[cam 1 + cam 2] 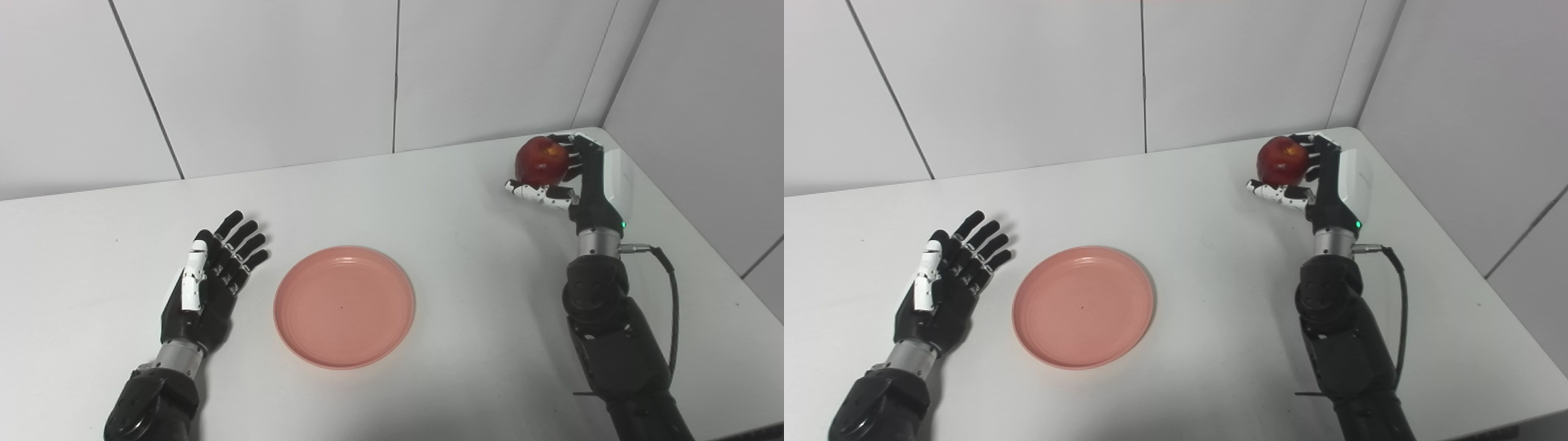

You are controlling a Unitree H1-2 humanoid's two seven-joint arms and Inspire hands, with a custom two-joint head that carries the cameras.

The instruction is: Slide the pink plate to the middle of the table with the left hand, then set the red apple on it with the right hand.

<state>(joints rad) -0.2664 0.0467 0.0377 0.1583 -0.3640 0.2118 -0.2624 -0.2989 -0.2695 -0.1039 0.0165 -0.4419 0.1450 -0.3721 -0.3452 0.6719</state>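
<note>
The pink plate (344,305) lies flat near the middle of the white table (441,202), with nothing on it. My left hand (211,275) rests just left of the plate, a small gap away, open with fingers stretched out. At the far right corner my right hand (572,177) is shut on the red apple (541,160), fingers behind it and thumb under it. The apple is off the table. The same apple (1283,160) and plate (1083,305) appear in the right eye view.
White panelled walls close off the back and the right side, meeting in a corner just behind the right hand. A black cable (670,300) loops off the right wrist. The table's right edge runs diagonally beside the right arm.
</note>
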